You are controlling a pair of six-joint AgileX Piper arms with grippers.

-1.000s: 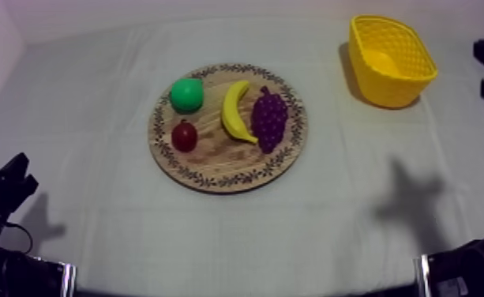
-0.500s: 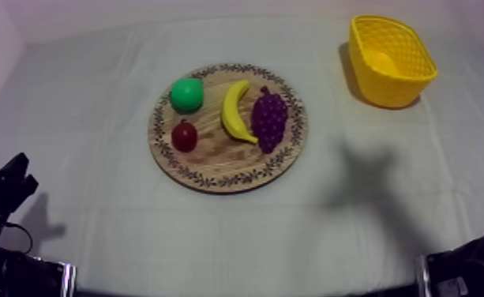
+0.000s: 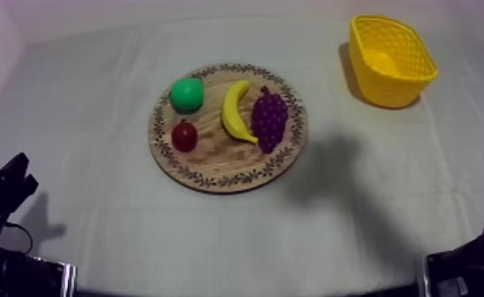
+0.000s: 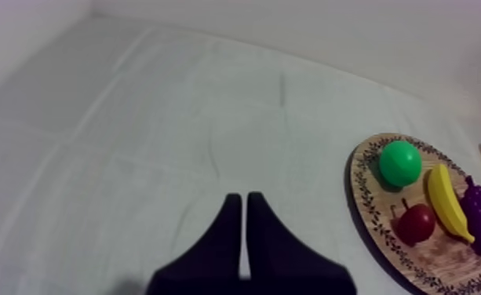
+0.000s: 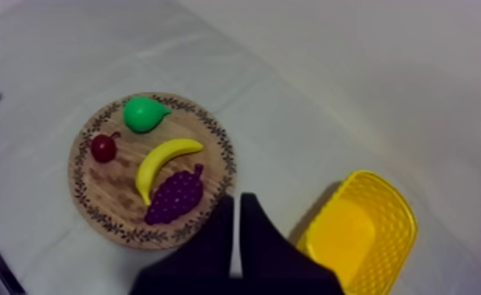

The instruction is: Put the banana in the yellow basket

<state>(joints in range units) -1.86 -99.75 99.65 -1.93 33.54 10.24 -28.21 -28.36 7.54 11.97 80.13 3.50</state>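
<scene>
Lying on board [image 5: 108, 182], banana [image 5: 161, 165] beyond right end effector [image 5: 235, 201] (closed)

Slanting down from above over the whole desk [image 3: 95, 95] in the top view, skimming low across it from the left wrist toward the wooden board [image 3: 213, 162], looking steeply down from the right wrist, sharing that board throughout.

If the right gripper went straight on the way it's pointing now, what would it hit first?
Probably bare cloth. The right gripper, fingers shut together, points into the gap between the wooden board and the yellow basket. It looks to pass just beside the board's rim, though depth is hard to judge.
</scene>
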